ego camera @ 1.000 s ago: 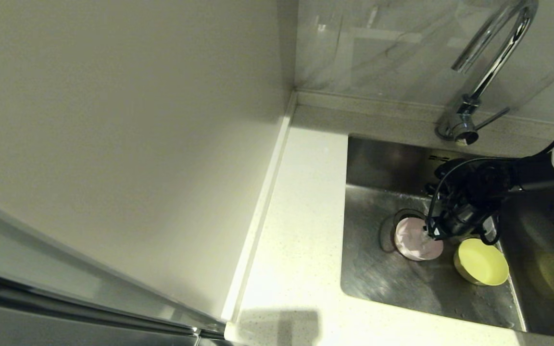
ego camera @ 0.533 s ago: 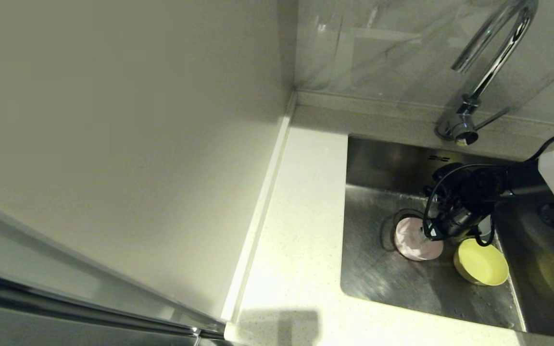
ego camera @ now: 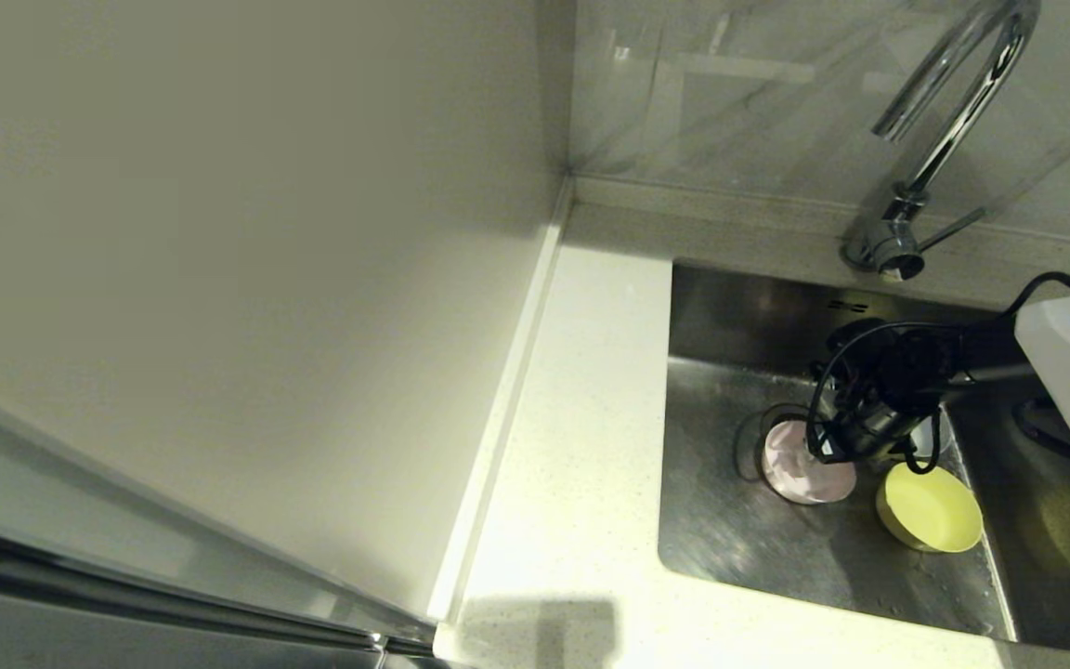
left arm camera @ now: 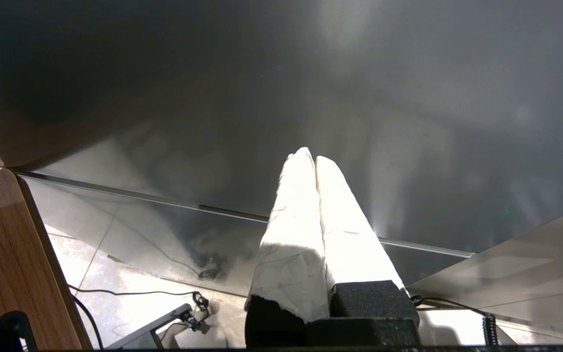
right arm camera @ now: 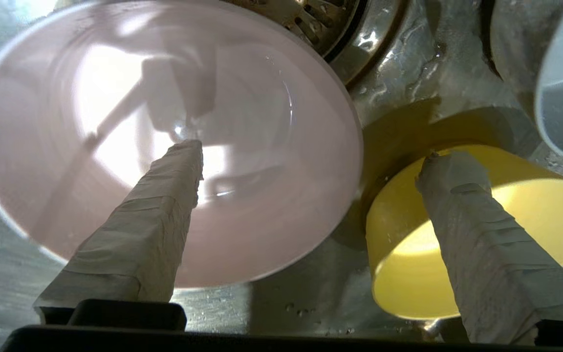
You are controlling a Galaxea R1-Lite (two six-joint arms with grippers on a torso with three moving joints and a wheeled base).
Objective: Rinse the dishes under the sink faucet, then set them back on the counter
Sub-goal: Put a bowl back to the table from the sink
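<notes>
Steel sink [ego camera: 730,530], right hand [right arm camera: 311,156] spread over glossy pink bowl [right arm camera: 115,146], yellow-green bowl [right arm camera: 408,274] beside

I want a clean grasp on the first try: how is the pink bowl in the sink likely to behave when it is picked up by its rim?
The pink bowl looks rigid and thin-walled, so probably light. A wet sheen inside and droplets on the sink floor suggest a slippery rim. Gripped at one side it may tilt and spill; the yellow-green bowl sits close, so it could get nudged.
</notes>
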